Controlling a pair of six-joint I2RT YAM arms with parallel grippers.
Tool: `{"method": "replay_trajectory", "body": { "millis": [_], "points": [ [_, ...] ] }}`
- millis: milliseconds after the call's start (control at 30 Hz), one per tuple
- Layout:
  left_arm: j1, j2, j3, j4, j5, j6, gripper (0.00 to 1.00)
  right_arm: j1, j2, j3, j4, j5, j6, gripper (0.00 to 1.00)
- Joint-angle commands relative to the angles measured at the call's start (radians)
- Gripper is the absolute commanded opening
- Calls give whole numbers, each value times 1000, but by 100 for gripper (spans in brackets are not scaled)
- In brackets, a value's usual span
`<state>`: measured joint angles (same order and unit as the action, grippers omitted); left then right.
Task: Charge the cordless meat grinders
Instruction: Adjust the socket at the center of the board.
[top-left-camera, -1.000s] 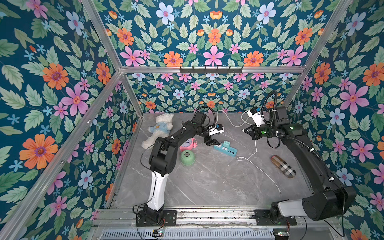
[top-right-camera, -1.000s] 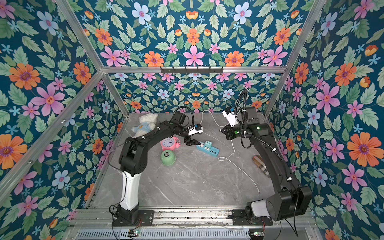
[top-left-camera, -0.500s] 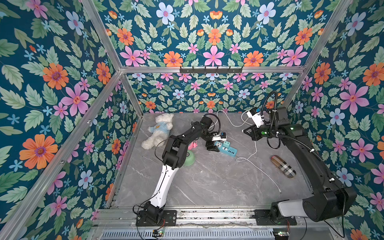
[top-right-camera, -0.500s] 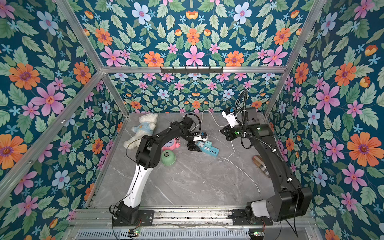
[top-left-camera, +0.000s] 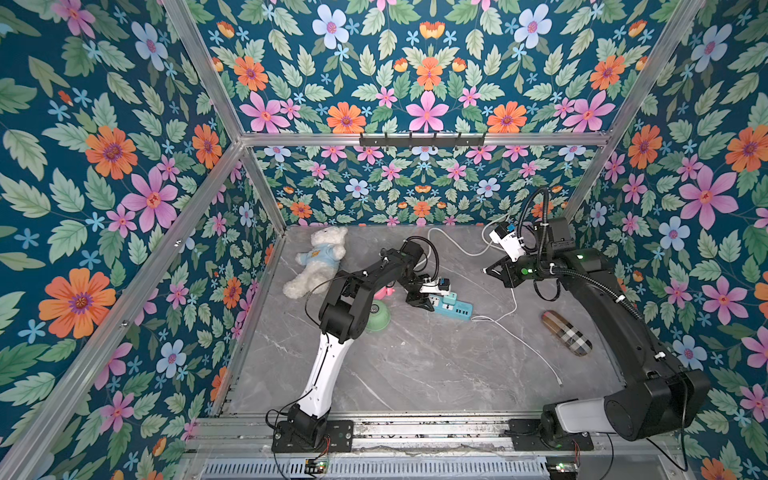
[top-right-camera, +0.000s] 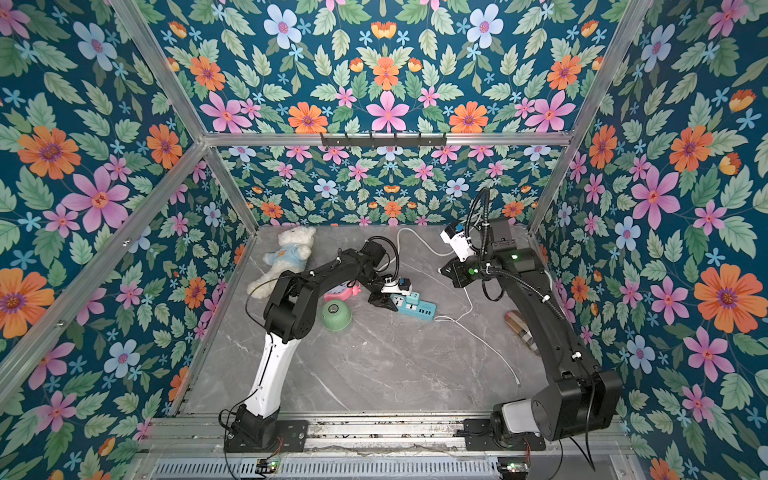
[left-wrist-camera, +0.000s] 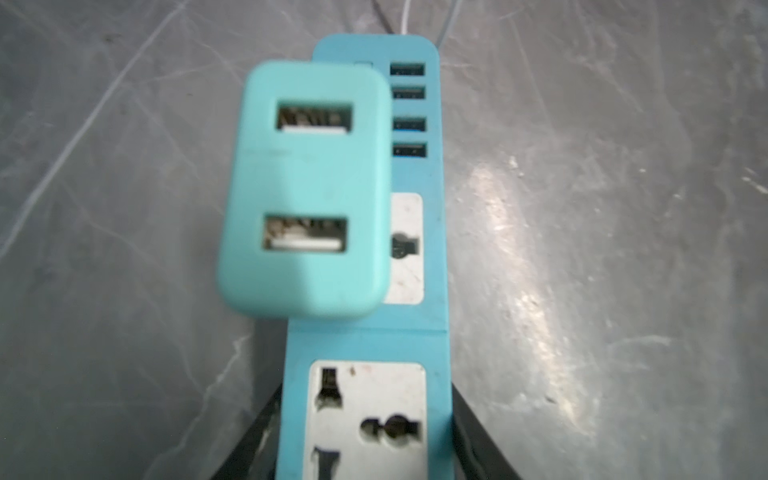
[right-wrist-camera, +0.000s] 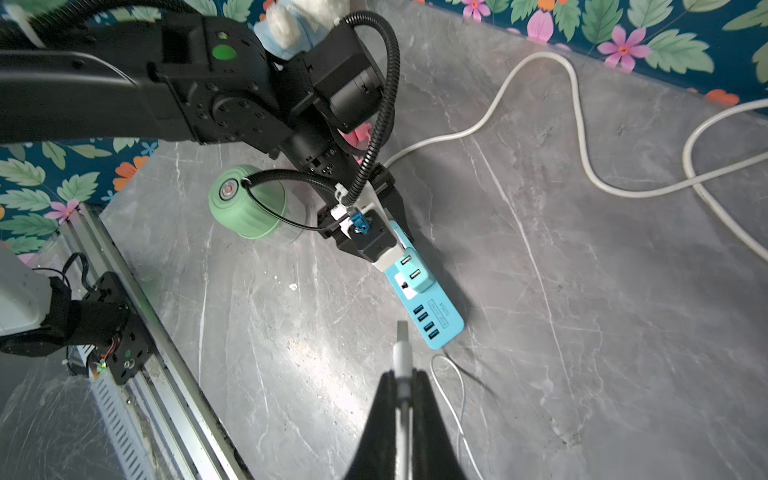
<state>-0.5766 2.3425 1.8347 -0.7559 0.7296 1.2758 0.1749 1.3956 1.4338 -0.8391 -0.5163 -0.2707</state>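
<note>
One cordless meat grinder (top-right-camera: 336, 314) is present: a mint-green dome with shallow ribs down its sides and a round silver button on top, red-marked at its centre. The right wrist view (right-wrist-camera: 245, 208) shows a clear section below the green shell. It rests on the grey marble-pattern tabletop (top-right-camera: 374, 374), just beside the left arm's elbow joint and near the partly hidden pink round alarm clock (top-right-camera: 338, 293). It stands apart from the bright blue power strip (top-left-camera: 457, 307), and nothing is plugged into it.

The left gripper (left-wrist-camera: 365, 386) is down at the socket end of the strip. Its black fingers (left-wrist-camera: 257, 436) stand on either side of the strip body, pressed against its edges. A small teal cube adapter (left-wrist-camera: 307, 195) with two USB ports sits in the socket next to the strip's USB ports.

The right gripper (right-wrist-camera: 401, 374) is raised above the table, with its jaws clamped on the thin white charging cable plug (right-wrist-camera: 401, 349). The plug's metal tip points toward the strip's USB end, well short of it.
</note>
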Motion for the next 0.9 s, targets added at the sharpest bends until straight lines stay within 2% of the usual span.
{"method": "replay_trajectory", "body": {
  "millis": [0,100,167,333,433,567,633,700,800,867],
  "points": [
    [-11,-38,-41,-79,6,81,36,4,23,3,-50,13,-51,0],
    [-36,-68,-91,-65,-4,65,36,39,51,-5,-80,32,-24,0],
    [-63,-84,-140,11,-42,15,36,71,67,-17,-83,64,26,0],
    [-92,-127,-214,187,-126,-118,41,90,92,-42,-53,161,374,0],
    [-91,-175,-274,266,-148,-138,53,96,97,-40,-92,228,560,0],
    [-91,-231,-336,332,-131,-142,78,98,168,36,-263,301,798,0],
    [-91,-284,-365,387,-90,-155,84,103,225,82,-347,270,846,0],
    [-92,-359,-399,448,-8,-187,84,120,253,98,-372,265,878,0],
    [-104,-495,-502,642,65,-329,86,157,291,107,-358,277,910,0],
    [-103,-604,-614,858,69,-523,91,181,326,127,-343,249,929,0]
  ]
}}
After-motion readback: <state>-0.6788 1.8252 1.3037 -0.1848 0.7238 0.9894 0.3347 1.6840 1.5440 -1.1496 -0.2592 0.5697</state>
